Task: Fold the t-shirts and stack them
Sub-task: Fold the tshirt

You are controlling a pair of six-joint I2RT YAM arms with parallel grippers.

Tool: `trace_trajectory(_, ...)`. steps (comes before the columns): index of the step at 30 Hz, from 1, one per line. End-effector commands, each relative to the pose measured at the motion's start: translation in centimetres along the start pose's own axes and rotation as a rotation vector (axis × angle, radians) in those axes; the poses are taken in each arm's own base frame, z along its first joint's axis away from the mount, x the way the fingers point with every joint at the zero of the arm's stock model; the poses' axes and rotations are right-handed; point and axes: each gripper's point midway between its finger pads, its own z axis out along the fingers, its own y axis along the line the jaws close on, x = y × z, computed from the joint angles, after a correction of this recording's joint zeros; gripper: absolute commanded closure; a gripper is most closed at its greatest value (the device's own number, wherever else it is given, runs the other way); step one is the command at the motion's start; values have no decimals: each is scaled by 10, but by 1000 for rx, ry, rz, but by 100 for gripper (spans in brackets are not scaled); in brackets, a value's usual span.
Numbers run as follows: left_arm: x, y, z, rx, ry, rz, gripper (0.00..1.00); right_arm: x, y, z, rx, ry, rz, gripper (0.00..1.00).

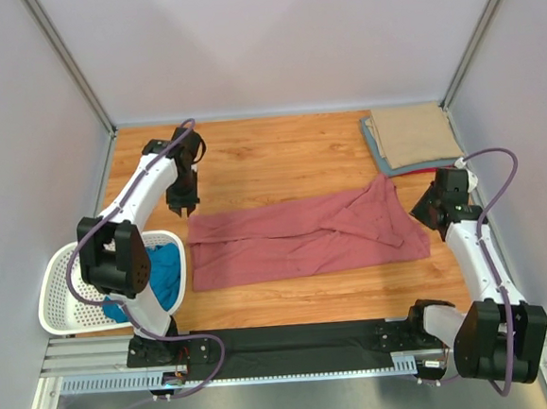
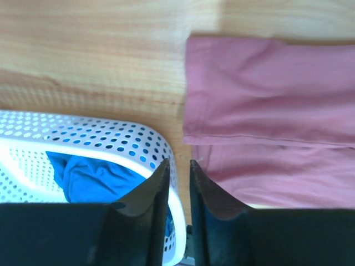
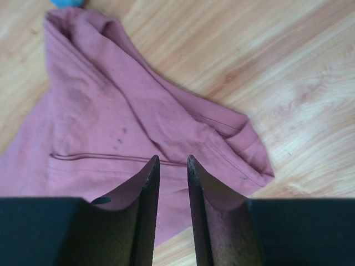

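A dusty rose-red t-shirt (image 1: 305, 238) lies folded lengthwise across the middle of the table. It also shows in the left wrist view (image 2: 266, 111) and the right wrist view (image 3: 111, 122). My left gripper (image 1: 184, 208) hovers just off the shirt's far left corner; its jaws are a narrow gap apart and empty (image 2: 178, 163). My right gripper (image 1: 427, 213) hovers over the shirt's bunched right end, jaws a little apart and empty (image 3: 172, 159). A teal blue t-shirt (image 1: 168, 270) lies in the basket. A folded tan t-shirt (image 1: 414, 133) rests on a grey-blue one (image 1: 379, 154) at the back right.
A white perforated basket (image 1: 60, 289) stands at the near left, also in the left wrist view (image 2: 83, 133). White walls enclose the table on three sides. A black strip (image 1: 294, 345) runs along the near edge between the arm bases.
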Motion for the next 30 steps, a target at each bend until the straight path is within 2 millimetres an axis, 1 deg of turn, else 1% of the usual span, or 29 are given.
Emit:
trace_trajectory(1, -11, -16, -47, 87, -92, 19, 70, -29, 33, -21, -127, -73, 60, 71)
trace_trajectory(2, -13, -21, -49, 116, -100, 23, 70, -33, 41, -21, -158, -86, 64, 71)
trace_trajectory(3, -14, -31, -50, 171, -101, 26, 70, -30, 46, -17, -168, -73, 60, 71)
trace_trajectory(4, -15, -36, -48, 194, -96, 25, 70, -30, 56, -18, -191, -69, 46, 71)
trace_trajectory(5, -15, -42, -43, 214, -83, 25, 70, -29, 68, -18, -237, -61, 27, 71)
trace_trajectory(6, -13, -50, -36, 249, -67, 29, 71, -24, 73, -12, -246, -36, 9, 70)
trace_trajectory(7, -11, -53, -30, 251, -52, 26, 71, -18, 82, -11, -263, -15, -16, 69)
trace_trajectory(8, -10, -54, -20, 240, -25, 22, 71, -17, 85, -11, -259, 3, -22, 69)
trace_trajectory(9, -8, -56, -11, 233, -10, 15, 72, -10, 84, -2, -236, 41, -32, 68)
trace_trajectory(10, -7, -57, -5, 227, 1, 14, 72, -5, 86, 2, -230, 65, -41, 68)
trace_trajectory(11, -4, -58, 6, 211, 29, 10, 72, -2, 89, 4, -231, 86, -53, 67)
trace_trajectory(12, -2, -56, 14, 189, 43, -2, 72, 7, 88, 13, -214, 123, -64, 67)
trace_trajectory(13, -1, -56, 19, 176, 56, -8, 73, 8, 84, 18, -185, 132, -72, 67)
trace_trajectory(14, 1, -56, 27, 162, 80, -11, 73, 17, 72, 21, -124, 170, -77, 67)
trace_trajectory(15, 0, -55, 31, 157, 83, -15, 73, 20, 61, 28, -51, 187, -65, 67)
trace_trajectory(16, -1, -55, 33, 160, 84, -29, 73, 19, 48, 31, 24, 171, -62, 66)
trace_trajectory(18, -6, -55, 36, 184, 84, -51, 72, 32, 31, 32, 98, 208, -28, 64)
trace_trajectory(19, -6, -54, 38, 188, 89, -62, 72, 34, 28, 31, 104, 211, -7, 64)
trace_trajectory(21, -8, -52, 42, 182, 93, -74, 72, 46, 23, 30, 108, 233, 38, 61)
trace_trajectory(23, -10, -48, 46, 168, 92, -78, 72, 52, 23, 29, 102, 245, 67, 59)
trace_trajectory(24, -10, -46, 47, 158, 94, -80, 72, 59, 19, 30, 111, 257, 71, 57)
trace_trajectory(27, -11, -43, 52, 133, 103, -79, 71, 65, 10, 32, 155, 261, 93, 56)
trace_trajectory(28, -11, -43, 55, 133, 108, -80, 72, 69, 5, 33, 175, 264, 94, 56)
trace_trajectory(30, -12, -45, 55, 138, 110, -81, 72, 71, 1, 33, 187, 257, 98, 56)
